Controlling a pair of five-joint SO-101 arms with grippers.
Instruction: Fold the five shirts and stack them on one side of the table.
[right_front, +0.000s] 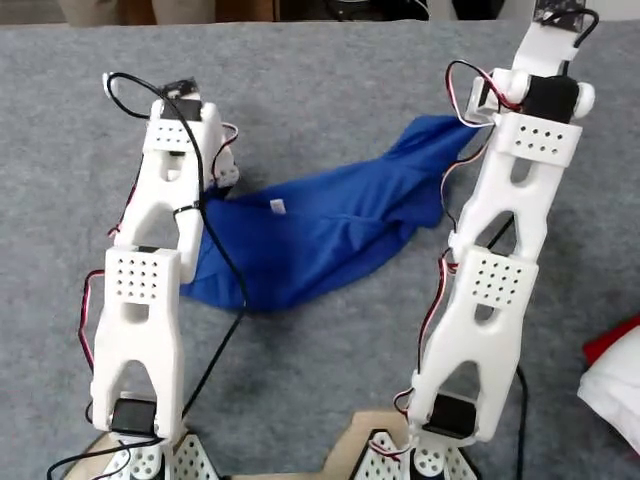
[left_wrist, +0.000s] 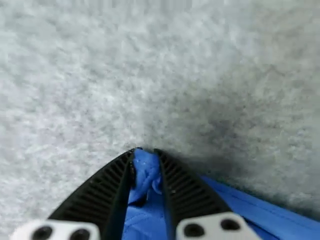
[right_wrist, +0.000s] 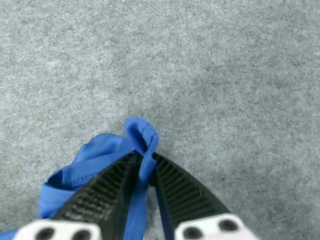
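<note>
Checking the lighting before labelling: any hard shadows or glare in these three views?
High view: even light, no glare, only a soft shadow under the blue shirt. Left wrist view: a darker shadow on the grey cover just beyond the left gripper. Right wrist view: evenly lit around the right gripper.

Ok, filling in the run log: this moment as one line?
left gripper: shut on blue shirt | right gripper: shut on blue shirt | blue shirt: bunched on grey table

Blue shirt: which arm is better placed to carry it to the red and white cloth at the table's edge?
Probably right. The left gripper and right gripper both pinch the shirt, but the cloth lies beside the right arm, far from the left arm.
</note>
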